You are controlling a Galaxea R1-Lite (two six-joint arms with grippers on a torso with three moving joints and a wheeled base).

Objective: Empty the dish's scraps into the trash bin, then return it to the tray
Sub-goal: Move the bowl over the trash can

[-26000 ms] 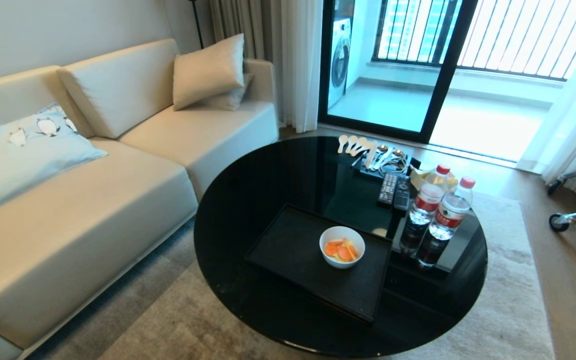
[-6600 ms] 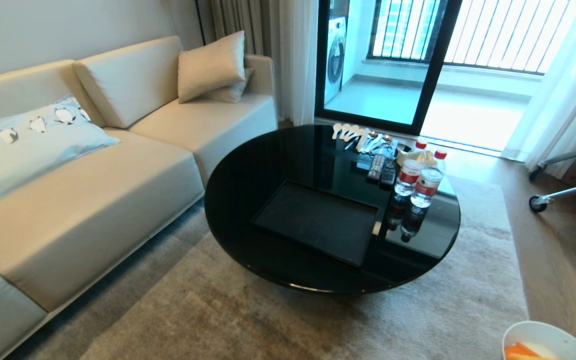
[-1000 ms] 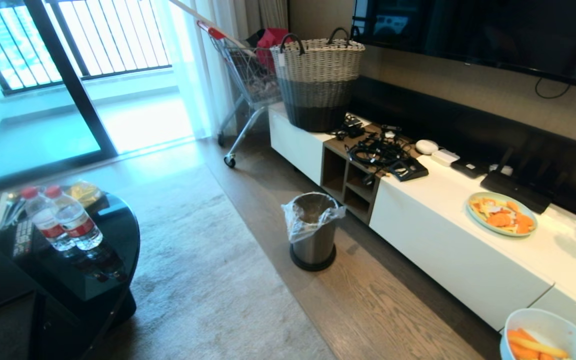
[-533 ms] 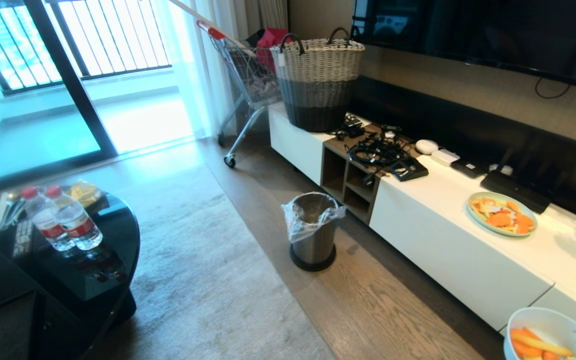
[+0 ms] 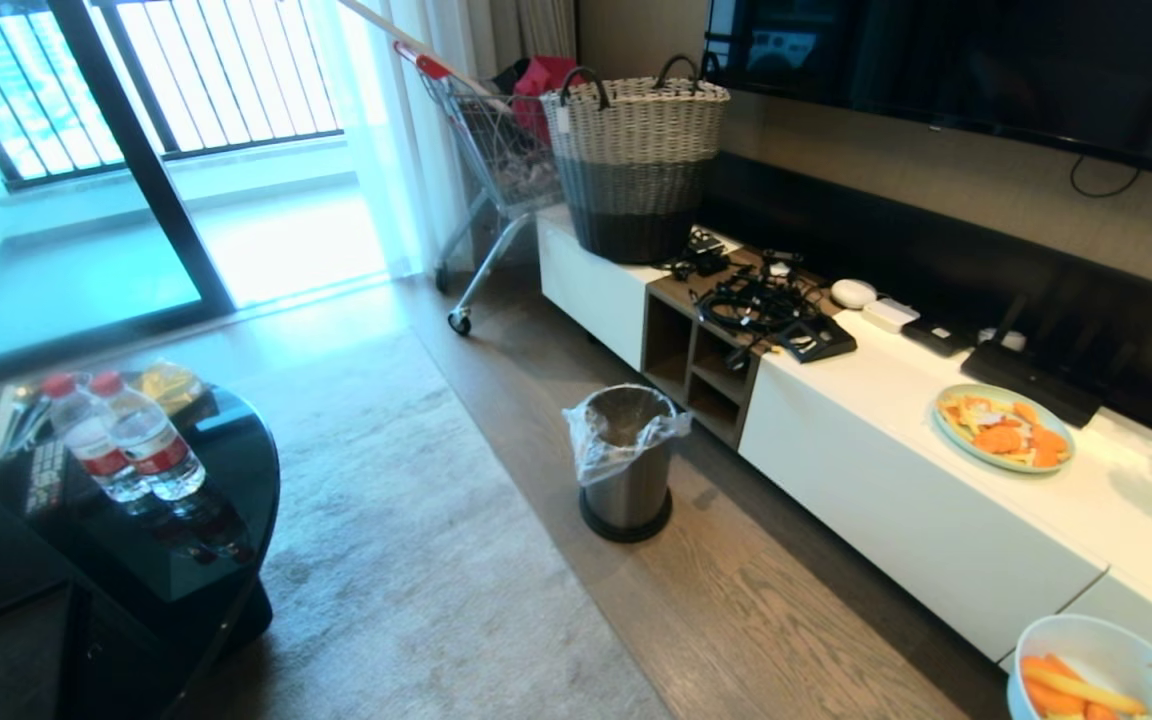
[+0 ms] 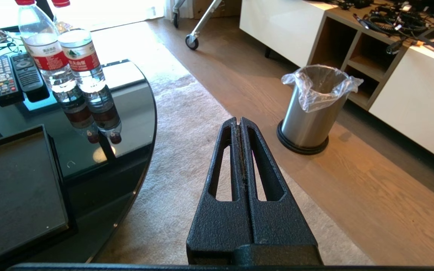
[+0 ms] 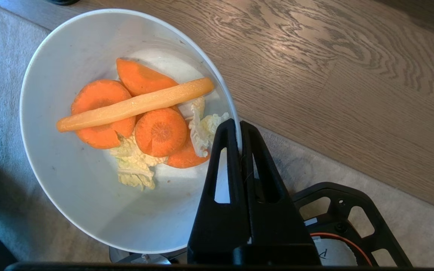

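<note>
Right gripper (image 7: 239, 130) is clamped tight on the dish (image 7: 89, 195) rim, scraps (image 7: 141, 120) inside, trash bin (image 5: 626, 455) well apart: thin pinch could slip, spilling early.

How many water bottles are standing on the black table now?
2. Both water bottles stand side by side on the round black table at its edge: one beside the remote controls, the other touching it.

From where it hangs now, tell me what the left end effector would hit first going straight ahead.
Probably something on the cabinet side of the room: the shut left end effector points nearly level forward over the rug, though depth is unclear.
</note>
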